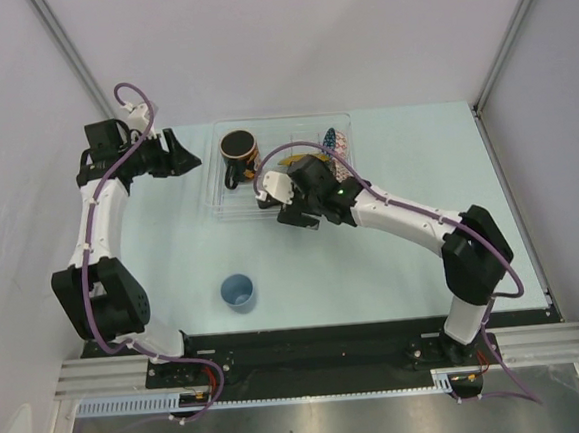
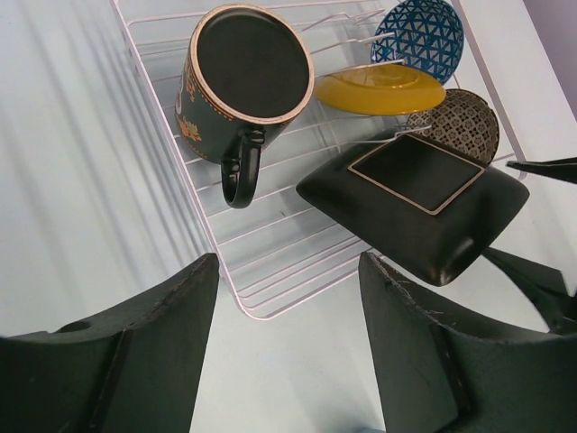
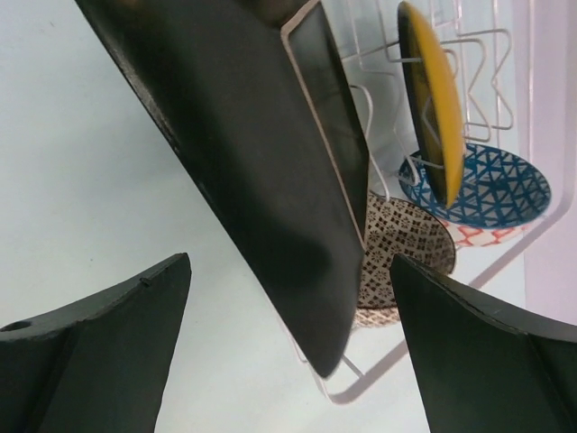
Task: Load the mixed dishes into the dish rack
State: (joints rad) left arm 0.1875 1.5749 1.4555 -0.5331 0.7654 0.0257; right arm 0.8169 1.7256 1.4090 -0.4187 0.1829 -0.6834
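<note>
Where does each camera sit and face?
Top external: above, behind the bases, facing down on the table; the left arm and right arm show whole.
Left wrist: on the left arm, facing the dish rack and mug; open left hand shows.
Right wrist: on the right arm, facing the black square plate; open right hand shows.
Shared: both wrist views show the yellow plate.

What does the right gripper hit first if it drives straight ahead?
Right gripper meets the black square plate first, tilted at the dish rack's edge dead ahead; gap looks small, depth unclear.
</note>
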